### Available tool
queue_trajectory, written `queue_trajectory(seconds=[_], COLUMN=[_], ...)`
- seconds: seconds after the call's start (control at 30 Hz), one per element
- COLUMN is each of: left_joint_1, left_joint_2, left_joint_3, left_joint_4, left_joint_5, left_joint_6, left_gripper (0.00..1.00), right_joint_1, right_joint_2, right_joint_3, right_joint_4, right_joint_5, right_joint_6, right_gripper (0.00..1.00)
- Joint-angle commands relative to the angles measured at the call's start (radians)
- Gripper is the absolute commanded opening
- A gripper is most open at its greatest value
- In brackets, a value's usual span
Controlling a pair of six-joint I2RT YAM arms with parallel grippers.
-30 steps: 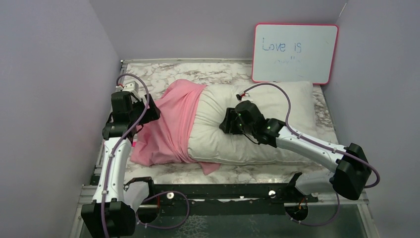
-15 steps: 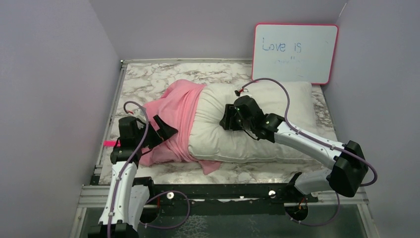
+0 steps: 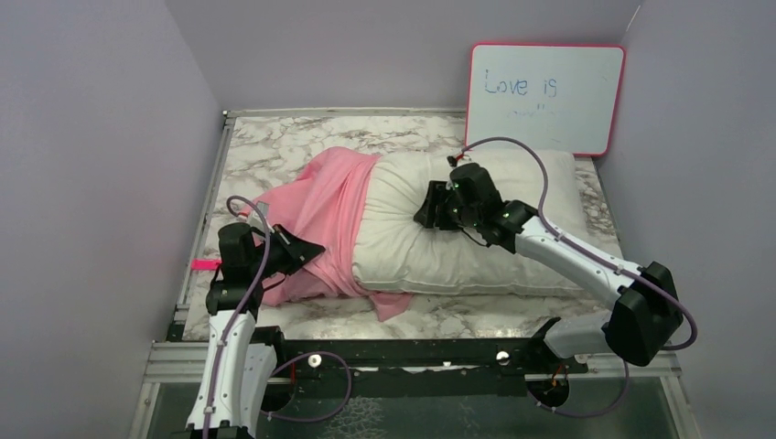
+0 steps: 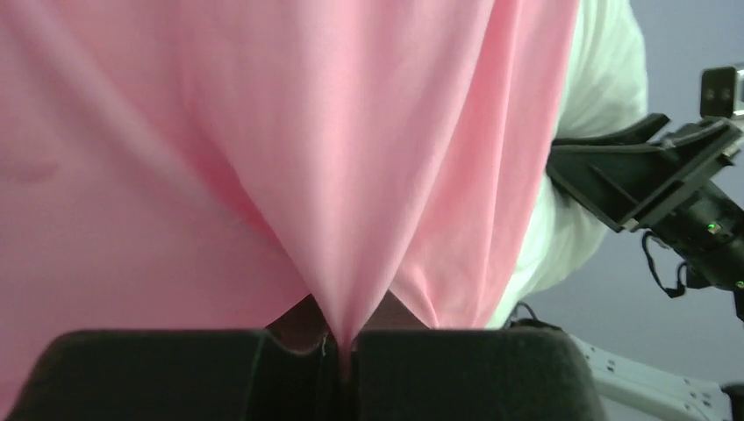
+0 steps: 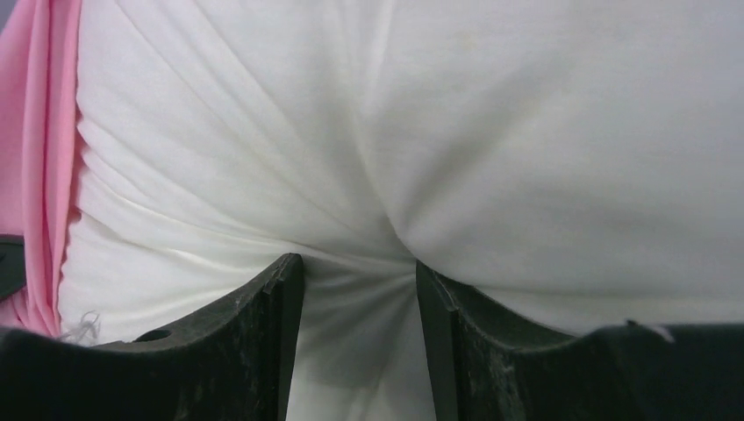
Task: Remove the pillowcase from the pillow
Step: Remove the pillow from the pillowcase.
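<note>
The pink pillowcase (image 3: pixel 320 206) covers only the left end of the white pillow (image 3: pixel 412 261), which lies across the marble table. My left gripper (image 3: pixel 307 249) sits at the cover's near left side. In the left wrist view this gripper (image 4: pixel 344 346) is shut on a pinched fold of the pillowcase (image 4: pixel 351 132), which fans out taut from the jaws. My right gripper (image 3: pixel 432 212) presses into the middle of the pillow's top. Its fingers (image 5: pixel 281 307) hold a bunched ridge of pillow (image 5: pixel 491 132) fabric between them, with the pillowcase (image 5: pixel 39 132) edge at the far left.
A pink-framed whiteboard (image 3: pixel 546 98) leans on the back wall behind the pillow's right end. Walls close in on the left, back and right of the marble table (image 3: pixel 274 137). A small pink marker (image 3: pixel 203 265) lies at the table's left edge. The right arm (image 4: pixel 658 175) shows in the left wrist view.
My left arm dropped from the cover's left edge to its near side and shut on a fold. The right gripper and the pillow shifted slightly back and right.
</note>
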Motion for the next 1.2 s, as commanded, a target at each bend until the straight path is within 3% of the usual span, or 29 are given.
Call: queue_trajectory(seconds=[0.0, 0.3, 0.67, 0.73, 0.8, 0.87, 0.97, 1.07, 1.17], left_joint_1=[0.001, 0.000, 0.002, 0.002, 0.001, 0.002, 0.002, 0.001, 0.002], left_joint_2=[-0.047, 0.122, 0.211, 0.199, 0.190, 0.190, 0.217, 0.226, 0.213], left_joint_3=[0.153, 0.517, 0.654, 0.659, 0.646, 0.621, 0.589, 0.558, 0.547], left_joint_4=[-0.170, -0.356, -0.383, -0.388, -0.387, -0.373, -0.372, -0.363, -0.344], left_joint_5=[-0.267, -0.692, -1.051, -1.039, -0.941, -0.749, -0.546, -0.532, -0.550], left_joint_6=[0.085, 0.395, 0.552, 0.560, 0.563, 0.586, 0.596, 0.565, 0.547], left_gripper=[0.00, 0.00, 0.00, 0.00, 0.00, 0.00, 0.00, 0.00, 0.00], right_joint_1=[-0.150, -0.170, -0.197, -0.201, -0.201, -0.201, -0.200, -0.171, -0.063], right_joint_2=[-0.026, -0.021, -0.054, -0.054, -0.052, -0.100, -0.223, -0.304, -0.324], right_joint_3=[-0.050, -0.048, -0.066, -0.071, -0.058, -0.045, -0.068, -0.078, -0.095], right_joint_4=[-0.073, -0.128, -0.146, -0.143, -0.152, -0.134, -0.006, 0.073, 0.119], right_joint_5=[-0.049, 0.013, 0.021, 0.018, -0.024, -0.163, -0.447, -0.603, -0.609], right_joint_6=[-0.057, -0.085, -0.092, -0.098, -0.126, -0.197, -0.333, -0.423, -0.531], right_gripper=[0.55, 0.54, 0.54, 0.54, 0.55, 0.59, 0.74, 0.82, 0.82])
